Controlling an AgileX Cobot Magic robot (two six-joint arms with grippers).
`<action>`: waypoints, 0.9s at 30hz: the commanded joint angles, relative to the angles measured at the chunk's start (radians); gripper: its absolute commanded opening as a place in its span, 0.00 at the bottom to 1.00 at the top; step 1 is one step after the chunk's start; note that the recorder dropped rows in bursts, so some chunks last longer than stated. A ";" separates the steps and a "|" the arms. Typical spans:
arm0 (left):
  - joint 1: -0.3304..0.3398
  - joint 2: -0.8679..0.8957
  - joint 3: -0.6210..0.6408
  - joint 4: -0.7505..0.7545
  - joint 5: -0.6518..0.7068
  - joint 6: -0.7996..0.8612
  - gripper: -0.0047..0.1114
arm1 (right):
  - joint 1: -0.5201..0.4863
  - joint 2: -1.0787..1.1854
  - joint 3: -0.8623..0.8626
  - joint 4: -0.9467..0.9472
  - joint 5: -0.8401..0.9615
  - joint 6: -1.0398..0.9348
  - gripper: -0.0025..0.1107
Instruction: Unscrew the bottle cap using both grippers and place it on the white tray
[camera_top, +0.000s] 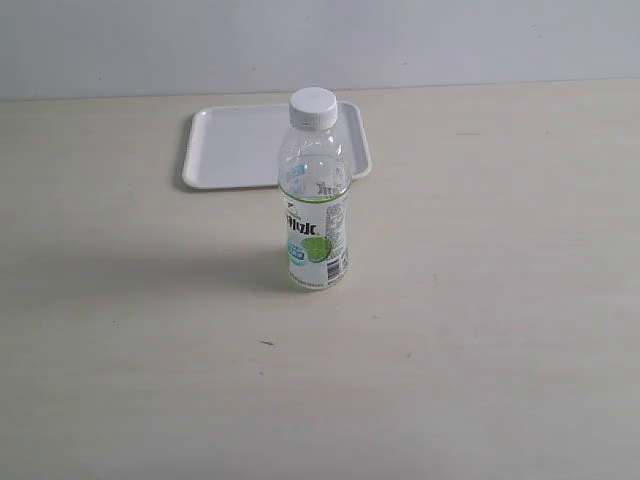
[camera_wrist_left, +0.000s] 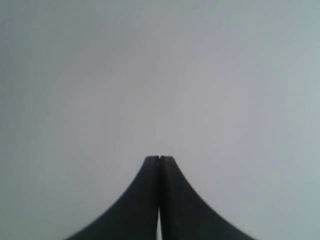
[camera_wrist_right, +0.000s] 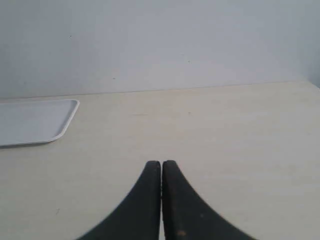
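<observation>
The clear bottle (camera_top: 317, 220) with its white-green lime label stands upright on the table in the exterior view. Its white ribbed bottle cap (camera_top: 314, 107) sits screwed on the neck. Behind it lies the white tray (camera_top: 225, 150), whose corner also shows in the right wrist view as the white tray (camera_wrist_right: 30, 122). Neither arm appears in the exterior view. My left gripper (camera_wrist_left: 159, 159) is shut with nothing in it, facing only a plain grey surface. My right gripper (camera_wrist_right: 161, 163) is shut too, empty, above the table and apart from the tray.
The pale wooden table (camera_top: 480, 330) runs back to a grey wall (camera_top: 450, 40). In the right wrist view the table (camera_wrist_right: 225, 135) meets that wall beyond the fingertips.
</observation>
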 joint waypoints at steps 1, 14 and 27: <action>0.003 -0.006 0.000 -0.004 -0.216 -0.006 0.04 | -0.005 -0.006 0.005 -0.001 -0.006 0.000 0.04; 0.003 1.083 -0.400 0.388 -0.294 0.069 0.04 | -0.005 -0.006 0.005 -0.001 -0.006 0.000 0.04; -0.024 1.823 -0.502 0.798 -0.825 0.105 0.86 | -0.005 -0.006 0.005 -0.001 -0.006 0.000 0.04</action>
